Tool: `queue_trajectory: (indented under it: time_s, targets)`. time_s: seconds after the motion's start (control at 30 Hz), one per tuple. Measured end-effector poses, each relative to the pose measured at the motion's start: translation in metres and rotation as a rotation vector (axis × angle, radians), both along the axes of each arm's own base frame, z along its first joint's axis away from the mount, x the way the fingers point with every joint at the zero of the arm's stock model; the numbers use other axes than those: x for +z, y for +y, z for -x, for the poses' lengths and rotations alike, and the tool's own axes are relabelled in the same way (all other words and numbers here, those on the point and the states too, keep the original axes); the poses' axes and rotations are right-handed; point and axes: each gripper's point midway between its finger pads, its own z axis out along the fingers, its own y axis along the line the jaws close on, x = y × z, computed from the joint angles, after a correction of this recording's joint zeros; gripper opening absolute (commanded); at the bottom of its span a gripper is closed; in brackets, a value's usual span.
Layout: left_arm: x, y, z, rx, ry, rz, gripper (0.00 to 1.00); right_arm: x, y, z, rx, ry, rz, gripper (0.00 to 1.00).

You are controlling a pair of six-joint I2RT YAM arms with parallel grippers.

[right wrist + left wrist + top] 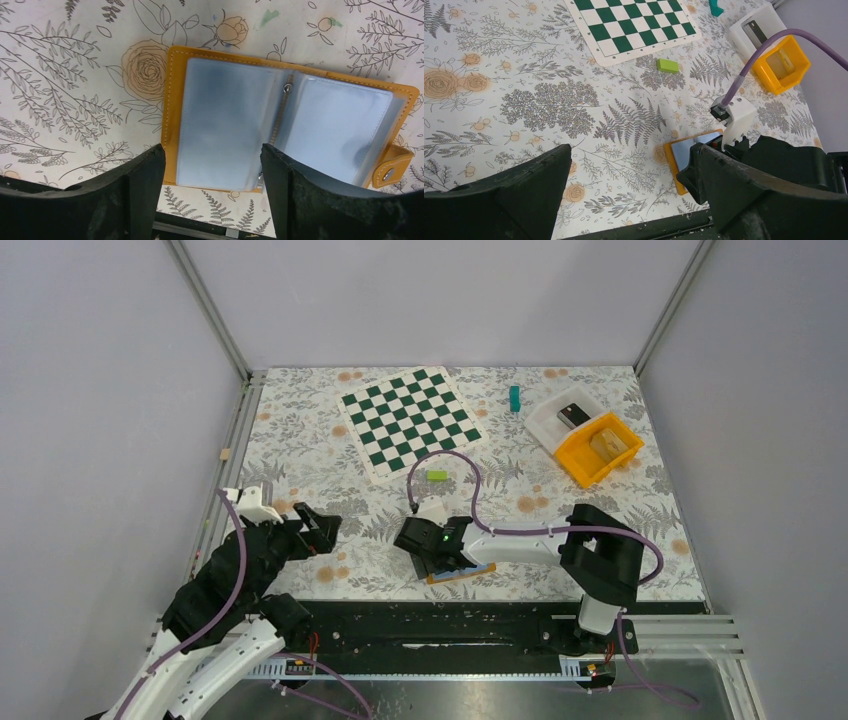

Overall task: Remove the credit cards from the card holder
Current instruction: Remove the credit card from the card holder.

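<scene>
**Holder lies open at the near edge, cards inside**

The flat orange folding card holder (172, 125) lies opened out on the floral-patterned table (300, 440), at 6 o'clock of the surface and close to the near edge. Thin light-blue rectangular credit cards (220, 130) sit in its clear leaves on both sides of the centre spine. Its snap tab (392, 167) is undone at the 4 o'clock corner.

The right gripper (210, 160) is directly above the holder with its fingers spread and grasping nothing. Whether they touch the holder cannot be told.

The left gripper (318, 525) is at 9 o'clock of the holder, well apart from it, also spread and empty.

A green-and-white chequered mat (410, 420) lies at 12 o'clock. A small lime-green block (437, 476) lies between the mat and the holder.
</scene>
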Motion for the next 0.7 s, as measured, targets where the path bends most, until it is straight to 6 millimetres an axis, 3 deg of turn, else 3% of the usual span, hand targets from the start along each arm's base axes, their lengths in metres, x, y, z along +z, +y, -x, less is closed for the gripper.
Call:
queue_trajectory:
  time_s: [0.3,0.53,0.7]
  targets:
    - [-0.0011,-0.0005,-0.0007,0.000,0.006,-0.005,0.99,-0.0028,-0.0028,-0.0001,-0.003,0.000,0.016,0.62]
    - [-0.0010,-0.0005,-0.0007,0.000,0.005,-0.004,0.99,-0.0067,-0.0068,0.0006,-0.012,-0.001,0.024,0.73]
    - [-0.0010,-0.0005,-0.0007,0.000,0.005,-0.004,0.99,-0.0080,-0.0098,-0.0008,-0.025,-0.011,0.031,0.71]
